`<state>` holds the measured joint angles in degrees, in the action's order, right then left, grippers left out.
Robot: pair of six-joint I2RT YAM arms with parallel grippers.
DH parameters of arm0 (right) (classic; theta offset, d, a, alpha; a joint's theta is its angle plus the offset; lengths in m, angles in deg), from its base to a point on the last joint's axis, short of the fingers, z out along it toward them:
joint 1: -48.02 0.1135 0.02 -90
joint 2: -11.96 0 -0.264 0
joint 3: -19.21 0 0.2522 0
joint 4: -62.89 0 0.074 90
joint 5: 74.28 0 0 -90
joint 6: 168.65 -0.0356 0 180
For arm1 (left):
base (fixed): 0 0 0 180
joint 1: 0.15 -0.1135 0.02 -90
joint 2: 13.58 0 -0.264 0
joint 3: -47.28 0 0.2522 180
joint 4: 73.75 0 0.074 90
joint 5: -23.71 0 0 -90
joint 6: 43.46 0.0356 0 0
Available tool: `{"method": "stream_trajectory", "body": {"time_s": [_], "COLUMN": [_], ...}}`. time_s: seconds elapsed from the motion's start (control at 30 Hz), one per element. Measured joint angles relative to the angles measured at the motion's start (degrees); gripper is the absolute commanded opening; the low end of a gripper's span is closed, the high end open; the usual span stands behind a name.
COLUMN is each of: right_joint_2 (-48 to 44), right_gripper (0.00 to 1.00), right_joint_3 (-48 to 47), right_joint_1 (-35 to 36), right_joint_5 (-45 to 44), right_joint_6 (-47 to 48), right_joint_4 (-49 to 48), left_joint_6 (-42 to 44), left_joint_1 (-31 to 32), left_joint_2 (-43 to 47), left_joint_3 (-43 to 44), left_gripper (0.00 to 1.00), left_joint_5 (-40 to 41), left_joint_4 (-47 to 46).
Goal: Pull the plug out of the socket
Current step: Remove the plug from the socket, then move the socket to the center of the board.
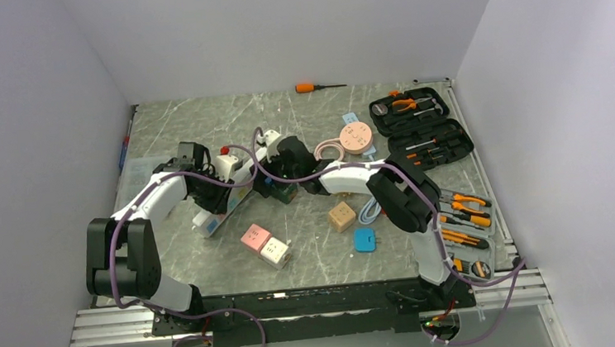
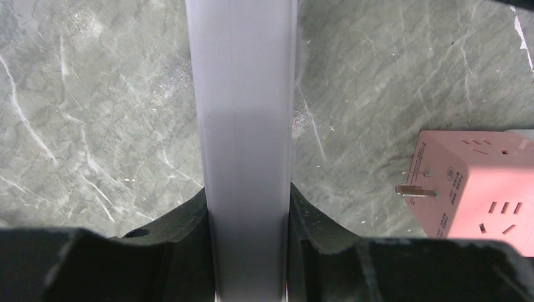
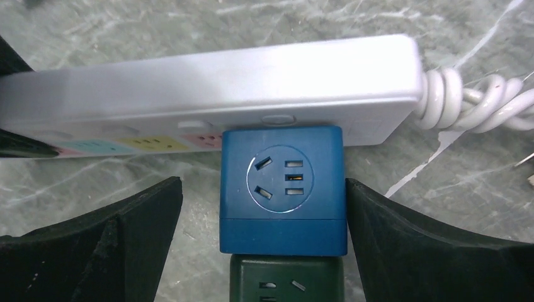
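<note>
- The power strip (image 1: 236, 200) lies slantwise on the grey marbled table (image 1: 201, 124), left of centre, between the two arms.
- The left gripper (image 1: 210, 193) pinches the power strip across its narrow white body. In the left wrist view both black fingers (image 2: 157, 251) press against its sides.
- In the right wrist view the strip is turned so that its row of blue, yellow and pink outlets faces the gripper.
- Its coiled white cord (image 3: 478, 94) leaves the strip's end on the right of that view.
- The blue cube plug (image 3: 283, 189) sits in the strip, right beside the pink outlet and near the cord end.
- A dark green cube (image 3: 283, 280) touches the blue one's outer face.
- The right gripper (image 3: 261, 189) is spread wide around the blue cube plug. One finger (image 3: 94, 245) stands apart from it, and the other is just beside its far side. I cannot tell whether that one touches.
- A pink cube adapter (image 1: 254, 236), prongs sticking out, lies on the table near the strip, with a white cube (image 1: 274, 250) against it.
- Further right lie a tan cube (image 1: 341, 215) and a small blue plug (image 1: 365, 239).
- Behind them is a round pink disc (image 1: 355, 139) with a coiled cable.
- An open black tool case (image 1: 421, 127) sits at the far right.
- An orange-handled screwdriver (image 1: 314, 87) lies by the back wall.
</note>
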<state>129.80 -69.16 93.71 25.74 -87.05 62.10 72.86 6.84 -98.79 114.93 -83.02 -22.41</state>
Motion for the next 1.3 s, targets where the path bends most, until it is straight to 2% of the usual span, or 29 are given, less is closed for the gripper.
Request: {"method": "stream_trajectory", "body": {"time_s": [0.07,0.17,0.27,0.37,0.43,0.7,1.13,1.3], "right_joint_2": [0.7,1.6,2.4,2.8,2.9,2.3,-10.5,-15.5], "right_gripper": [0.92,0.74,0.50,0.20,0.09,0.00,0.00,0.00], "right_joint_3": [-0.4,-0.6,-1.3,-2.0,-2.3,-0.8,19.0,24.0], "right_joint_1": [0.6,1.3,1.7,1.8,2.2,3.3,8.0,10.4], "right_joint_5": [-1.1,-3.3,-5.6,-6.4,-7.2,-10.2,-19.5,-20.3], "right_joint_6": [0.9,2.4,4.0,4.6,5.1,5.0,-1.7,-5.2], "right_joint_4": [1.2,2.0,2.8,3.7,4.0,2.6,-4.0,-1.3], "left_joint_6": [0.0,0.0,0.0,0.0,0.0,0.0,1.8,-0.7], "left_joint_1": [0.0,0.0,-0.1,-0.1,-0.2,-0.2,2.8,0.6], "left_joint_2": [0.0,0.1,0.3,0.5,0.7,1.0,0.9,0.1], "left_joint_3": [-0.1,-0.2,-0.3,-0.3,-0.3,-0.6,-0.6,-0.6], "left_gripper": [0.00,0.00,0.00,0.00,0.00,0.00,0.00,0.00], "left_joint_5": [0.0,0.0,0.1,0.1,0.2,1.7,-0.6,10.2], "left_joint_4": [-0.1,0.0,0.4,0.4,0.5,0.4,4.7,-2.7]}}
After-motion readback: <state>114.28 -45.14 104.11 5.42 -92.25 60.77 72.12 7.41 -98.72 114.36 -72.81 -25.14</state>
